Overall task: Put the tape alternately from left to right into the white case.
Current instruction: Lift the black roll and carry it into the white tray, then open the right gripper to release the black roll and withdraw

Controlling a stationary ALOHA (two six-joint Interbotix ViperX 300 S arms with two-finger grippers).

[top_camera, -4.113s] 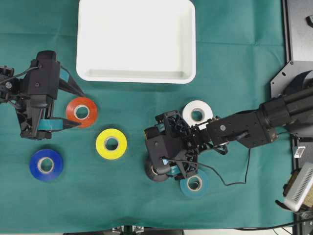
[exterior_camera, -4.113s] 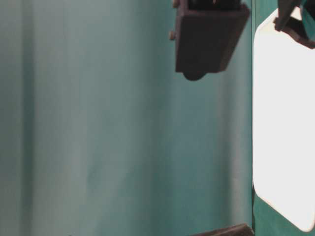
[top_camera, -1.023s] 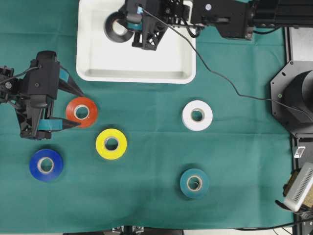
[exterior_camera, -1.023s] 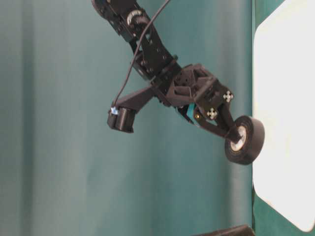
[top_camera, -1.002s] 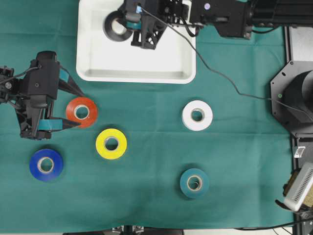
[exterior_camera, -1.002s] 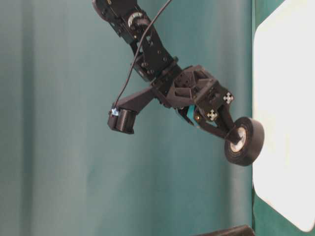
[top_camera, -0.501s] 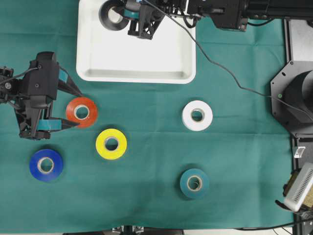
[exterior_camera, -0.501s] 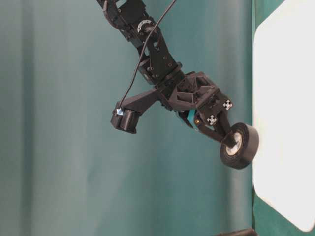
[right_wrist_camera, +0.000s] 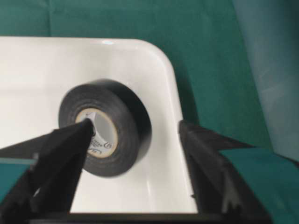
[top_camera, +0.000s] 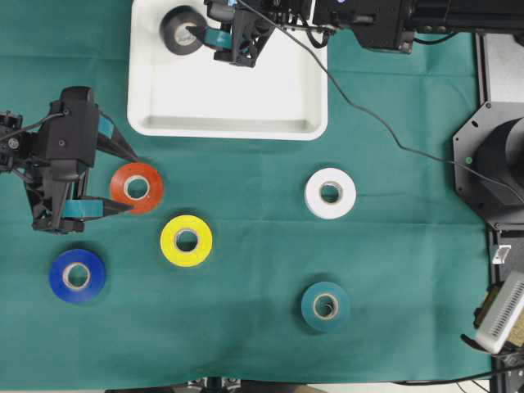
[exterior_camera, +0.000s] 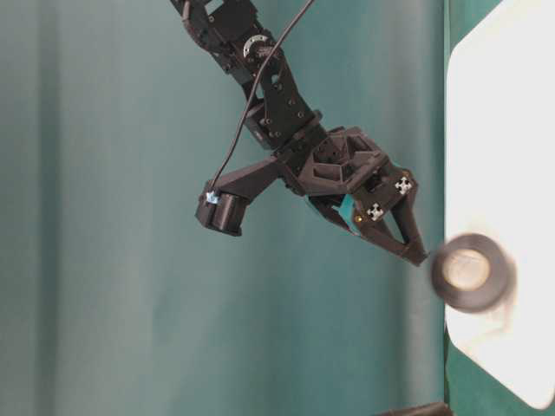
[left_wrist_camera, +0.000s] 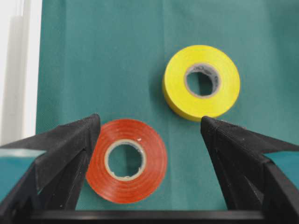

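Note:
The black tape roll is in the far left corner of the white case. It is tilted and looks blurred, just clear of the fingertips. My right gripper hangs open beside it, one finger in line with the roll's core. My left gripper is open and hovers over the red roll, which lies flat on the cloth nearer its left finger. The yellow roll, blue roll, white roll and teal roll lie flat on the green cloth.
The right arm and its cable stretch across the case's far edge from the right. A grey base plate and a white device sit at the table's right edge. The case's rim shows beyond and to the right of my left gripper.
My right gripper has opened and let go of the black roll, which now sits free in the case's far left corner. The left arm has not moved.

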